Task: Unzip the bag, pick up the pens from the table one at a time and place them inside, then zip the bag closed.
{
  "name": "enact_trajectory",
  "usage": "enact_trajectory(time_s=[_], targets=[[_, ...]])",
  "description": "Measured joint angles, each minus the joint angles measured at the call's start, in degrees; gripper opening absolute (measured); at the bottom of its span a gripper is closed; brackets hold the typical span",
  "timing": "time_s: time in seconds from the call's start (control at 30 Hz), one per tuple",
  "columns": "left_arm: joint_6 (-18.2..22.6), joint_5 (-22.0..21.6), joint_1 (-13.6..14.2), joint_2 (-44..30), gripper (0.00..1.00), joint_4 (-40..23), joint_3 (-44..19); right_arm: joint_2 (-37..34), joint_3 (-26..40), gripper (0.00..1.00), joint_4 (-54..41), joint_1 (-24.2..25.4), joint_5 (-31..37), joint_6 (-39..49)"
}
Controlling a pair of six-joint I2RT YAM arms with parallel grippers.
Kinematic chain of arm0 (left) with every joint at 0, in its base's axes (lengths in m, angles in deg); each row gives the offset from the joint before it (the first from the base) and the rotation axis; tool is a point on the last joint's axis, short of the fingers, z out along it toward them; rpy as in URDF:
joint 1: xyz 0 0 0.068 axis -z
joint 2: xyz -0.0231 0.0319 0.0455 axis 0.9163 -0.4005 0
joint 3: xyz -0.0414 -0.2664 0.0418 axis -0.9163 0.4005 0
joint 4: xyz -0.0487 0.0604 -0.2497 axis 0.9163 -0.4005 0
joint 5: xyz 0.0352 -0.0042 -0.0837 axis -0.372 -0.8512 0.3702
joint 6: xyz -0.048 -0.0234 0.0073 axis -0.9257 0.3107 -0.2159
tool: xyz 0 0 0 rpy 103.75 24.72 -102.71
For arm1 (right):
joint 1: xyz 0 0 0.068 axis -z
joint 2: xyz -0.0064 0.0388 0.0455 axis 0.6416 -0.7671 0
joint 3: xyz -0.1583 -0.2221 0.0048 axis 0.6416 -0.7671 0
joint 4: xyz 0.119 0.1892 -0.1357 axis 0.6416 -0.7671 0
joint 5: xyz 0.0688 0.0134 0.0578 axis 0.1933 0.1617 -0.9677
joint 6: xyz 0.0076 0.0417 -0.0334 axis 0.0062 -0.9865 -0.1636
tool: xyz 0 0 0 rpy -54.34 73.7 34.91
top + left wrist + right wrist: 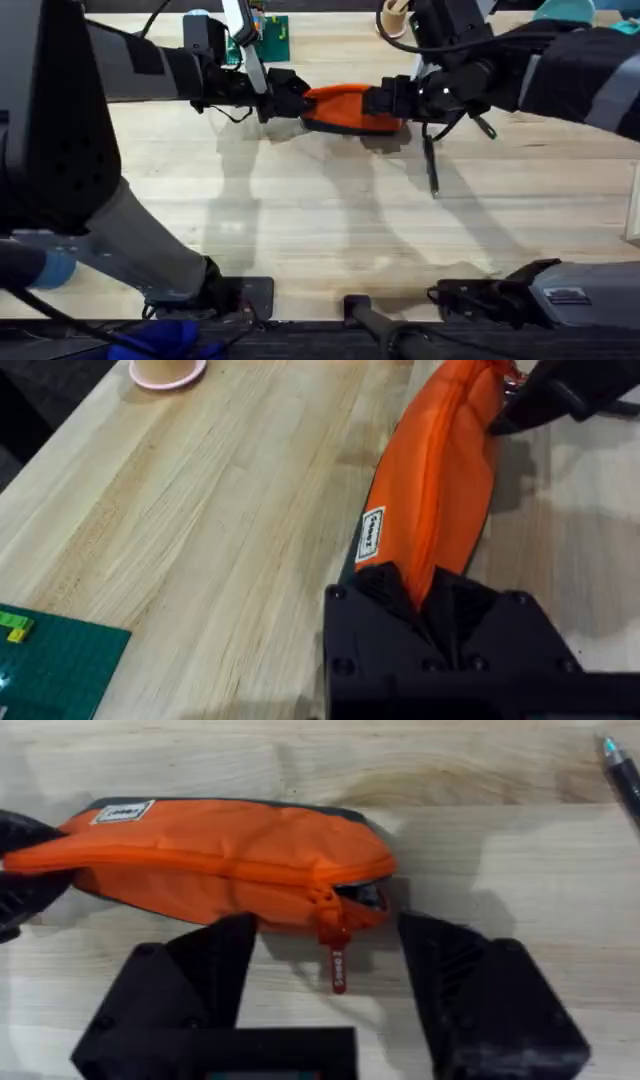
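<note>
A light wood plank table [320,210] is seen; a green studded baseplate [272,36] lies at its far left, a pink cup [167,370] farther right. The left gripper [432,592] is pinched onto one end of the oblong orange fabric pouch [350,108], mid-table, zip nearly closed. The right gripper [325,955] is spread wide around the red pull tab [336,960]. A slim dark pen [431,165] lies just right.

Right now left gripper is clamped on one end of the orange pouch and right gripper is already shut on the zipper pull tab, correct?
Half right. The left gripper is clamped on the end of the orange pouch, but the right gripper is not shut on the pull tab: the right wrist view shows its fingers spread wide open, the tab hanging free between them.
</note>
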Motion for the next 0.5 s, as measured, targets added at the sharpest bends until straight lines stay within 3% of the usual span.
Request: enact_trajectory(time_s=[0.27, 0.5], targets=[[0.0, 0.0, 0.0, 0.0, 0.043, 0.0, 0.0, 0.0, 0.0, 0.613, 0.2, 0.0, 0.2, -0.4], [0.0, 0.0, 0.0, 0.0, 0.043, 0.0, 0.0, 0.0, 0.0, 0.314, 0.0, 0.0, 1.2, -0.5]])
